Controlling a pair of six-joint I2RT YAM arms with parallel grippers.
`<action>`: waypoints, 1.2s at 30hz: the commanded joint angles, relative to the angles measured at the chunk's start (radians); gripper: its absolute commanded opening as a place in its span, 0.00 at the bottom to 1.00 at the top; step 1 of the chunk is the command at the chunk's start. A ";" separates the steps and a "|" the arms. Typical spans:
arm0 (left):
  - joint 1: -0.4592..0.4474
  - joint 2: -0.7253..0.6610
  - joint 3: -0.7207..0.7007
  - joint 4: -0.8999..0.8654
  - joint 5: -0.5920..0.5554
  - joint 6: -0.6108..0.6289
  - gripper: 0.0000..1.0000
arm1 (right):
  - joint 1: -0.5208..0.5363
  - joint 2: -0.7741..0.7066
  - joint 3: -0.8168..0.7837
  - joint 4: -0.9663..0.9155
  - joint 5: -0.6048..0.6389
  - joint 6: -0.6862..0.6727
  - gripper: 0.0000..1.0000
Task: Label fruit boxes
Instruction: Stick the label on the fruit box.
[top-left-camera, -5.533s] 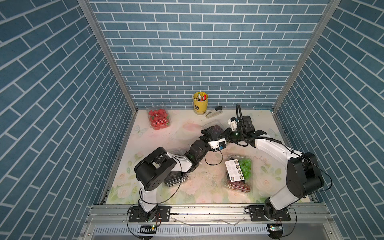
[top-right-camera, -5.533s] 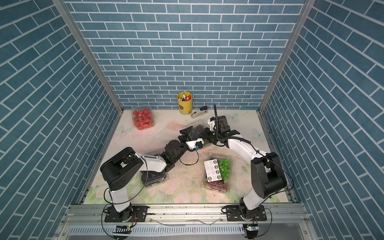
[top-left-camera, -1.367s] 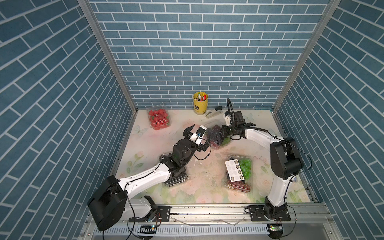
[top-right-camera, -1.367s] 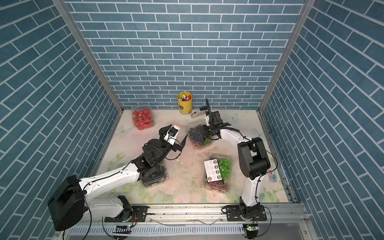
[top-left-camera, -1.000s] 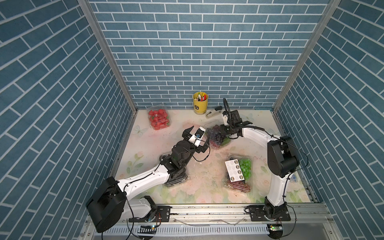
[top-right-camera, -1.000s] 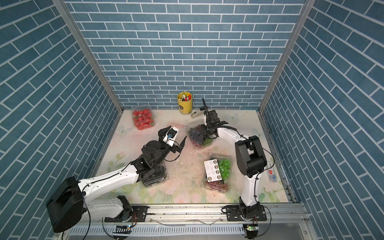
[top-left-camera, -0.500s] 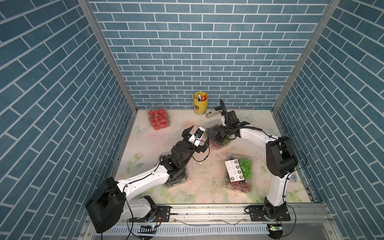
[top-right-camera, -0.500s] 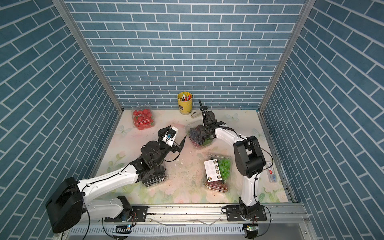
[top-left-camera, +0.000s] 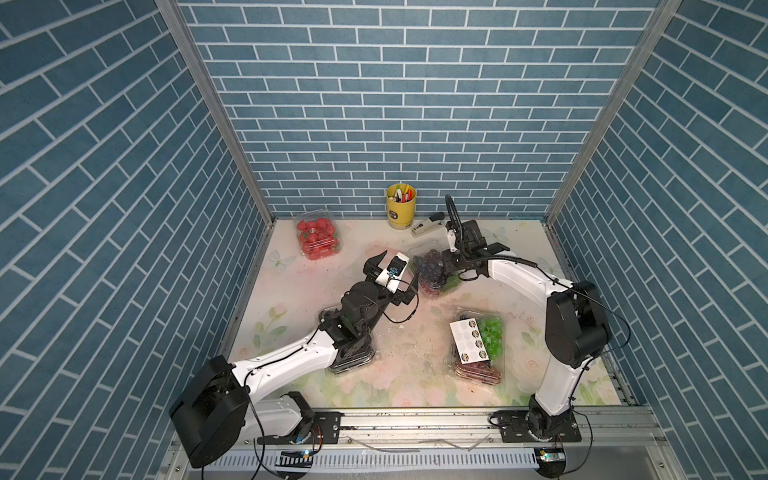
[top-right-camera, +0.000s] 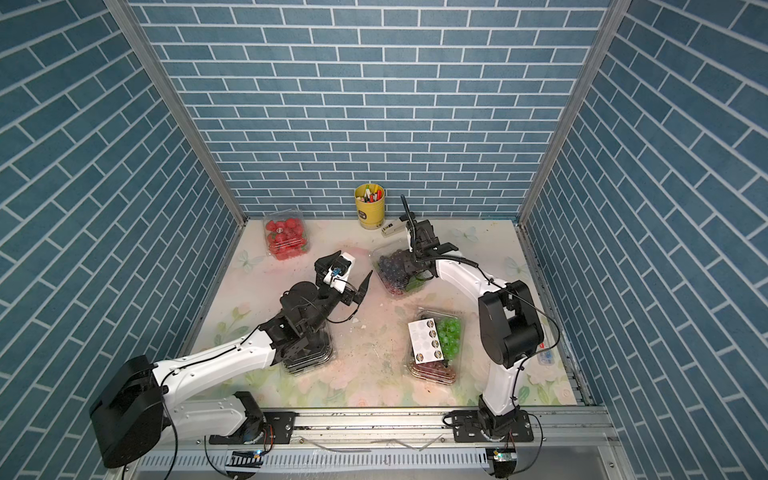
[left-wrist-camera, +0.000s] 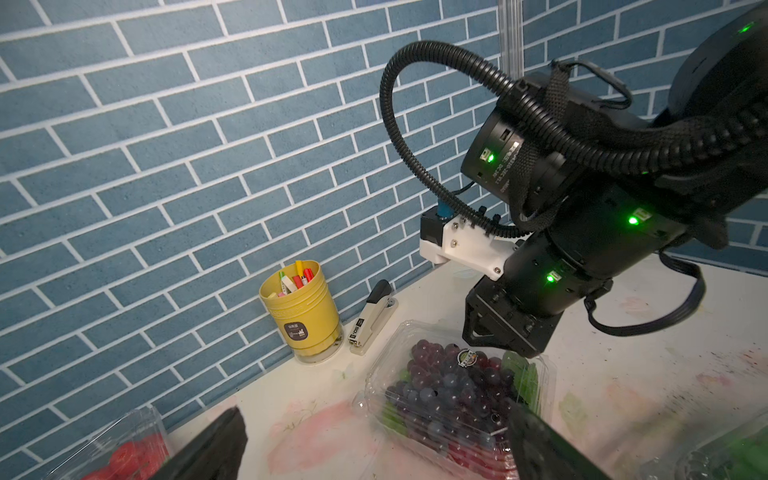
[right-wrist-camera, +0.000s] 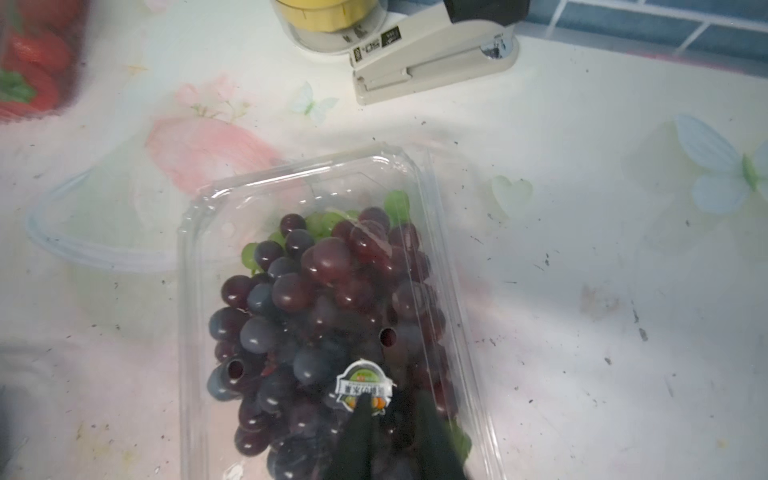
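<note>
Here, the right hand (right-wrist-camera: 390, 411), pinched shut, touches a sticker (right-wrist-camera: 363, 384) on the clear plastic grape box (right-wrist-camera: 291, 291); the left hand (top-left-camera: 392, 276) is wide.

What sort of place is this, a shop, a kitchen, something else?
Most likely a robot test booth: blue brick-pattern walls box in a small flowery table, two robot arms are bolted to a metal rail, and fruit boxes sit as props.

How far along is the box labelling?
Done: a sticker sits on the strawberry box lid and on the dark grape box lid. In hand: the shut right hand touches it; the left hand hovers open. Remaining: no label shows on the green grape box under the sticker sheet; the black fruit box is mostly hidden.
</note>
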 joint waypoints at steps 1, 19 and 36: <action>0.000 -0.017 -0.008 0.024 0.011 -0.014 1.00 | 0.005 0.000 0.007 -0.031 -0.043 0.002 0.00; 0.000 -0.016 -0.004 0.019 0.012 -0.013 1.00 | 0.009 0.095 0.040 -0.052 -0.095 0.016 0.00; 0.000 -0.014 -0.005 0.021 0.011 -0.015 1.00 | 0.016 0.060 0.017 -0.039 -0.038 0.036 0.00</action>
